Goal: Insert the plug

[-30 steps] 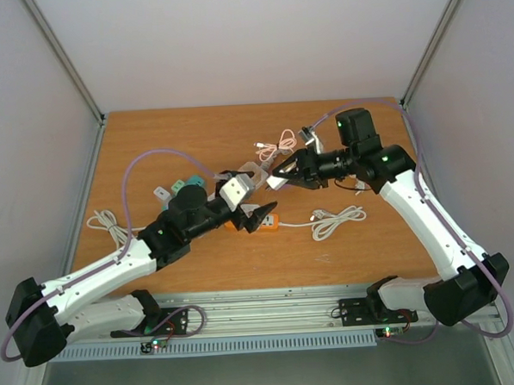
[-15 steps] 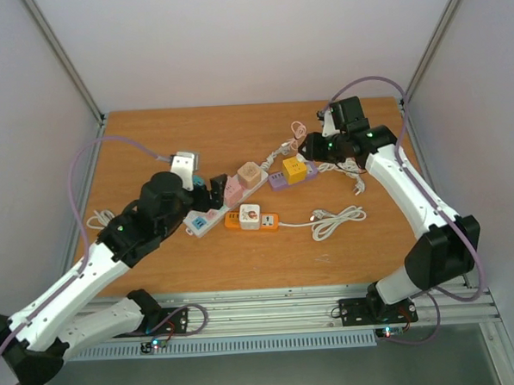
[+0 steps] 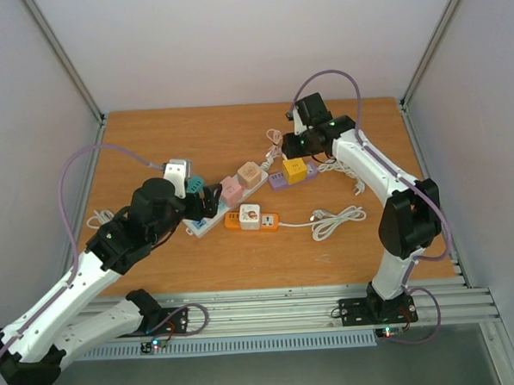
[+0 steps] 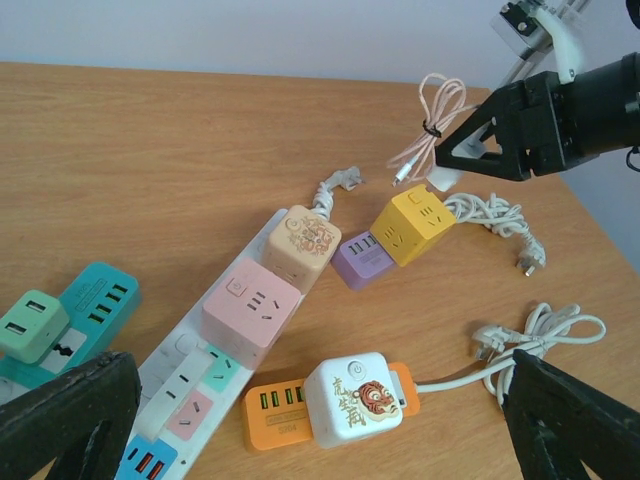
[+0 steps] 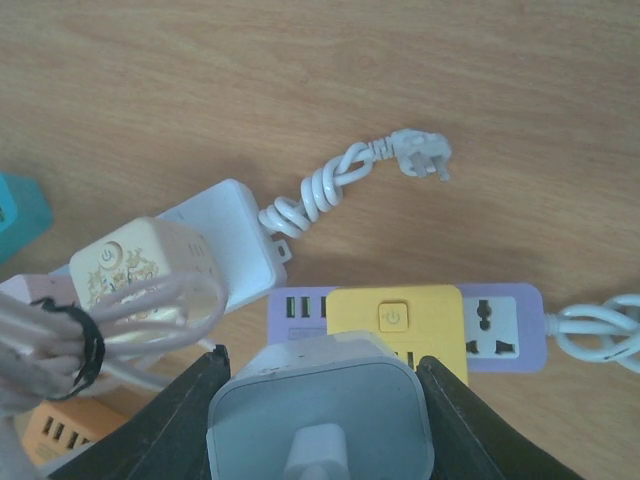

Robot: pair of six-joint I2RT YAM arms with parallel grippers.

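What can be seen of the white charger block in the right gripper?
The white charger block is a round-cornered cube of matte-looking plastic, with a white connector stub on its near face. The right gripper clamps two of its sides, holding it above the yellow cube adapter and purple power strip, not plugged in. A tied pink cable coil hangs beside it.
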